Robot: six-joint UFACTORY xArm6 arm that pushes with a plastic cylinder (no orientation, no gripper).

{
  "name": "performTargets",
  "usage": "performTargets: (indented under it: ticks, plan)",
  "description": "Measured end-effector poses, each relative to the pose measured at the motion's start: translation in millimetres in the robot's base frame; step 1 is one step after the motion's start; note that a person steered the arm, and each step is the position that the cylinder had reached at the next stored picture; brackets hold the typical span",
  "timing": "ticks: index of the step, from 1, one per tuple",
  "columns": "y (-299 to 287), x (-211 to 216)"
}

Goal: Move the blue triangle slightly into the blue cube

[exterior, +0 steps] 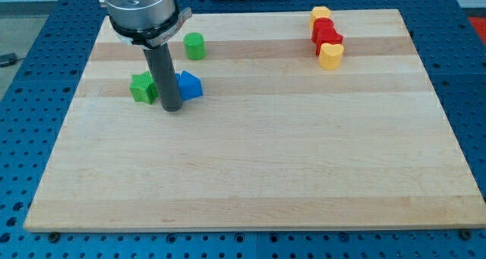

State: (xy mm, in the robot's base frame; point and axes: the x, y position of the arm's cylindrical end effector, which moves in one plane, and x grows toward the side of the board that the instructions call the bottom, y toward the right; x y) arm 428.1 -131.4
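1. Blue triangle (189, 85) is sitting near the board's upper left, touching my tip (172, 108) on the tip's right.
2. Rod is carrying no jaws and hiding any blue cube; green star (142, 88) is sitting just left.

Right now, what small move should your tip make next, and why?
I would probably draw my tip a little toward the view's bottom. It stands between the green star and the blue triangle, close to the triangle's left side. No blue cube shows; the rod may hide it, so I cannot aim a push yet.
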Motion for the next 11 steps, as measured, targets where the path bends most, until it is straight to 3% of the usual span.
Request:
performTargets:
  ticks: [2,4,6,9,11]
  plan:
    - [0.5,-4.7]
    - [4.1,17.7]
    - [98.0,31.5]
    - [108.0,-29.6]
    - [88.8,-29.6]
